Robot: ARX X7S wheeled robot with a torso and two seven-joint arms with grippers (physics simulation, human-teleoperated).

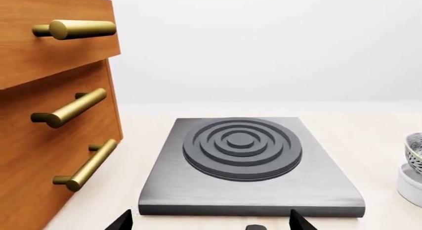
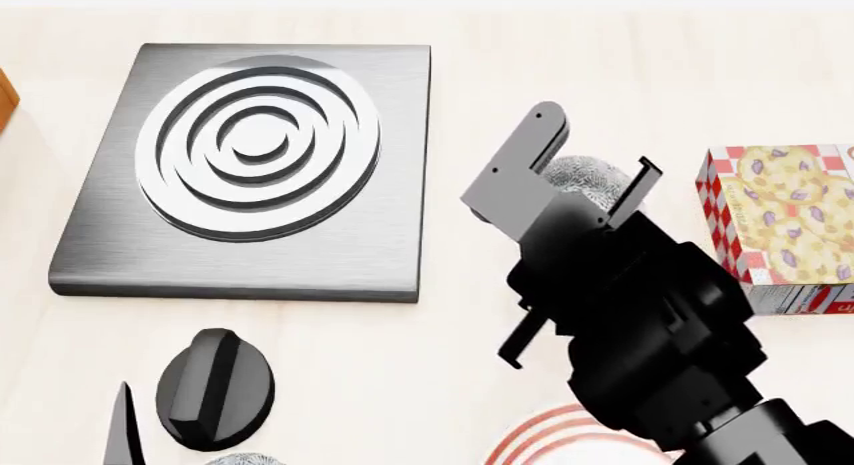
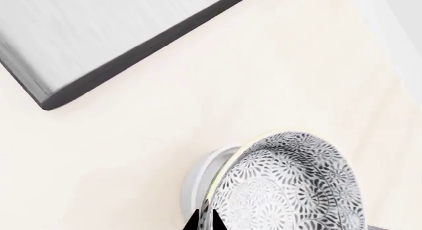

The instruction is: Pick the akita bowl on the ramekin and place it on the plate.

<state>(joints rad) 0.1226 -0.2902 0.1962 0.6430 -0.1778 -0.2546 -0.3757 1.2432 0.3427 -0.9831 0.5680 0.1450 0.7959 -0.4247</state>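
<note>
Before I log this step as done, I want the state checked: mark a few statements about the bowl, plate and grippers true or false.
1. The right gripper has one finger on each side of the akita bowl. True.
2. The akita bowl already sits on the plate. False: it is over the ramekin, apart from the plate.
3. The left gripper is open and holds nothing. True.
4. A pot stands on the grey ringed slab. False: nothing stands on it.
5. In the head view, a patterned box lies right of the bowl. True.
</note>
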